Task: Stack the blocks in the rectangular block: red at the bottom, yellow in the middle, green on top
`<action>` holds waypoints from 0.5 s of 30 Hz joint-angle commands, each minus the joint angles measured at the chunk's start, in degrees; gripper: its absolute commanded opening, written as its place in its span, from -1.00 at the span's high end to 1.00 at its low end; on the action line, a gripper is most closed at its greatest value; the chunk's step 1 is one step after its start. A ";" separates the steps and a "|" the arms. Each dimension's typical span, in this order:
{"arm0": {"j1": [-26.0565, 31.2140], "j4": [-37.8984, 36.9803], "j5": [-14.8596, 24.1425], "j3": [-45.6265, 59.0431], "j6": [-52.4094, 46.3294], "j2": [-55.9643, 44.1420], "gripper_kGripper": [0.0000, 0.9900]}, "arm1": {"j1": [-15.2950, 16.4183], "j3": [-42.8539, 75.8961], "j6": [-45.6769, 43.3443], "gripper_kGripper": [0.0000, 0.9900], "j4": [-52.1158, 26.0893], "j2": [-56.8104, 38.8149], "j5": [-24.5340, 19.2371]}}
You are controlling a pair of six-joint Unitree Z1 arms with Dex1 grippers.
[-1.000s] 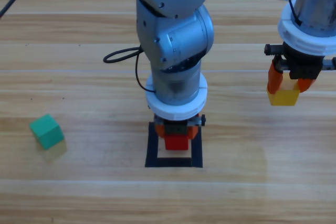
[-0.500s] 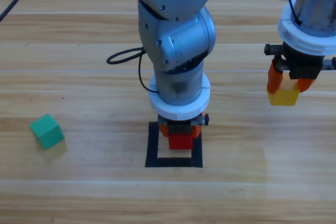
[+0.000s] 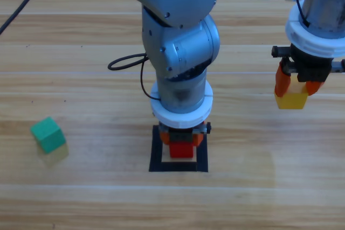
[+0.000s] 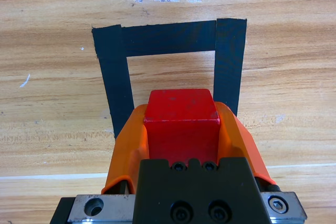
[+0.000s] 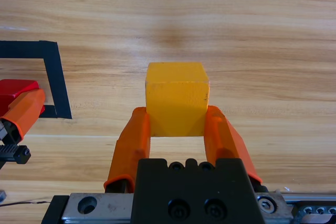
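Red cube (image 4: 181, 116) clamped in left gripper (image 3: 181, 143) over tape square (image 3: 157, 152), square's far edge hidden under arm. Yellow cube (image 5: 176, 106) gripped by right gripper (image 3: 294, 87), well right of square. Green cube (image 3: 48, 134) far left.

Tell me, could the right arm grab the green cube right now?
Probably not: the right gripper is shut on the yellow cube, and the green cube lies far across, beyond the left gripper.

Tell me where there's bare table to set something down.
Bare wood lies between the teal-green cube and the black tape square, and along the near edge. It is crowded at the square, where the left gripper holds the red cube.
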 commanded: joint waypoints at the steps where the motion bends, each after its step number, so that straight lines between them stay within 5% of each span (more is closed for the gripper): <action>1: -1.12 -0.73 0.92 1.01 0.40 2.86 1.00 | 1.63 1.63 -0.23 1.00 -1.34 2.80 0.44; 15: -1.12 -1.08 1.01 0.92 0.58 3.83 0.97 | 1.63 1.81 -0.23 1.00 -1.34 2.72 0.35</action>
